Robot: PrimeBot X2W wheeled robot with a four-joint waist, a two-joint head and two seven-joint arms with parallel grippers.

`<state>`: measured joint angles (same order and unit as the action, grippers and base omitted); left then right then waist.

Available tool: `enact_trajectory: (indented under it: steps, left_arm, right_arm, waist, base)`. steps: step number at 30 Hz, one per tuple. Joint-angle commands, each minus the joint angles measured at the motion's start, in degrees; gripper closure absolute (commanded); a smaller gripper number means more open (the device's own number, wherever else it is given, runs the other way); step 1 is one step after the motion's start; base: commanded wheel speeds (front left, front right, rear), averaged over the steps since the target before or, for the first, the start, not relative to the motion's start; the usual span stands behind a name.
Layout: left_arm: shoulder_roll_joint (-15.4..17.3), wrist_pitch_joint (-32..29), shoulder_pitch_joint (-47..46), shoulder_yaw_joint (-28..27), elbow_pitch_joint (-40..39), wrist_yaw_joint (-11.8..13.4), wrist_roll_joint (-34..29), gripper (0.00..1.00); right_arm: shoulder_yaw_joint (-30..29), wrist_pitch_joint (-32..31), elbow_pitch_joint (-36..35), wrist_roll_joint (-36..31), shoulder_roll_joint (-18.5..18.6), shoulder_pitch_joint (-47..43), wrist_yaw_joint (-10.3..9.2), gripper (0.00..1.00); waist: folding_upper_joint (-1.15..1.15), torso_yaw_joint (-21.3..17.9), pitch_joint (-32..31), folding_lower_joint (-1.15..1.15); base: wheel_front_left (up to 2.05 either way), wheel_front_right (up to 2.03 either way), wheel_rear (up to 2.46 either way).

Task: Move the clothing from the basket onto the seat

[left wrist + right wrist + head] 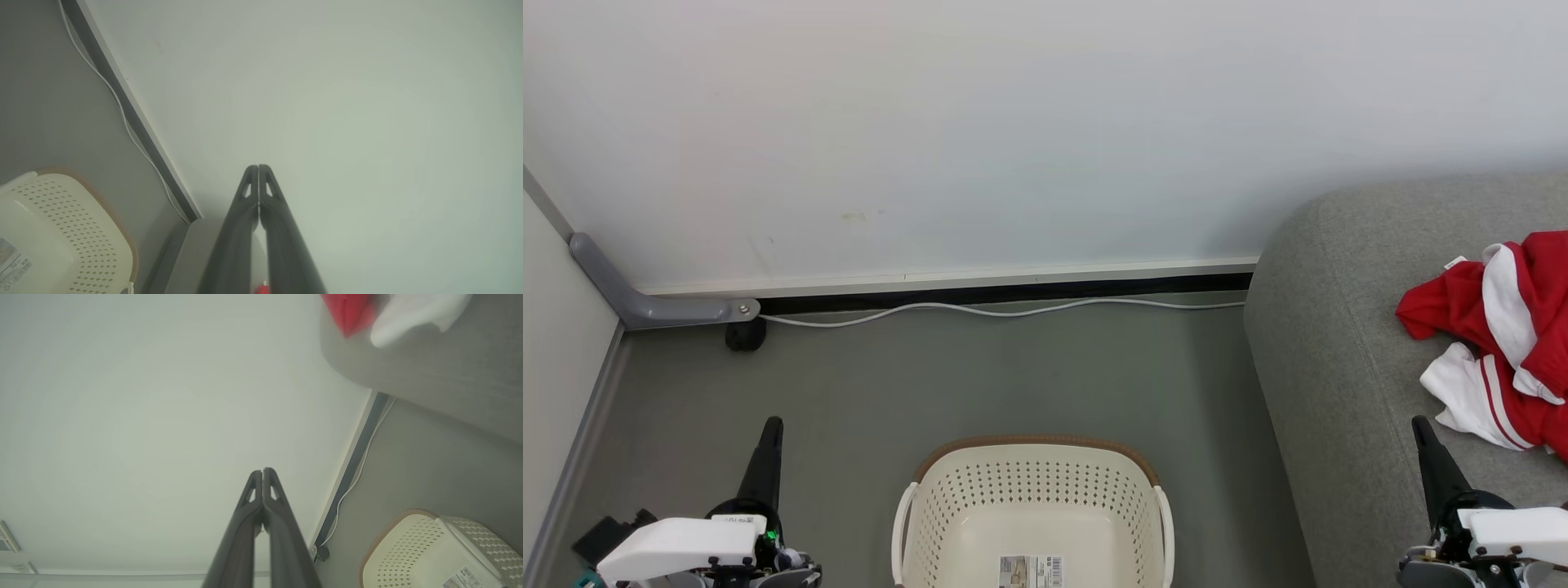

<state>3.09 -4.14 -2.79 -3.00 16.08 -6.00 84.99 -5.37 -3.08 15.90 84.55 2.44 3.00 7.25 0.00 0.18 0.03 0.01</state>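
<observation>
The red and white clothing (1507, 339) lies crumpled on the grey seat (1339, 327) at the right; the right wrist view catches a corner of the clothing (392, 310) on the seat (449, 371). The cream basket (1033, 514) with its brown rim stands on the floor at bottom centre, holding nothing but a label on its bottom, and the basket (57, 237) (437, 555) appears in both wrist views. My left gripper (772, 425) is shut at lower left, left of the basket, its tips (258, 167) together. My right gripper (1419, 422) is shut at lower right over the seat, empty (262, 471).
A white wall runs along the back with a skirting board and a white cable (996, 310) on the floor. A grey bracket (645, 302) and a small black wheel (745, 335) sit in the left corner. Grey floor (980, 384) lies between basket and wall.
</observation>
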Motion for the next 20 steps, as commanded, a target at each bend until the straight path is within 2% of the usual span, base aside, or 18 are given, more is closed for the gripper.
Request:
enact_trajectory:
  steps: [1,13,20]
  left_arm:
    - [0.57,-0.62,-2.98,-2.24,-1.73,-0.8,1.5,1.0]
    - [-0.21,-2.37,-3.4,-3.54,-2.01,-1.48,7.16,1.0]
    - [-0.21,-2.37,-3.4,-3.54,-2.01,-1.48,7.16,1.0]
  right_arm:
    - [0.61,-0.92,-1.84,1.97,1.02,2.68,0.22,1.0]
    - [-0.34,-2.75,-1.92,8.29,1.04,3.1,0.24,1.0]
    - [-0.42,-2.82,-1.92,8.23,0.98,3.11,0.24,1.0]
  waist:
    - [0.0,-0.02,0.02,0.0]
    - [0.0,-0.18,0.15,0.0]
    - [0.0,-0.18,0.15,0.0]
  base:
    - [0.0,0.0,0.0]
    - [0.0,0.0,0.0]
    - [0.0,0.0,0.0]
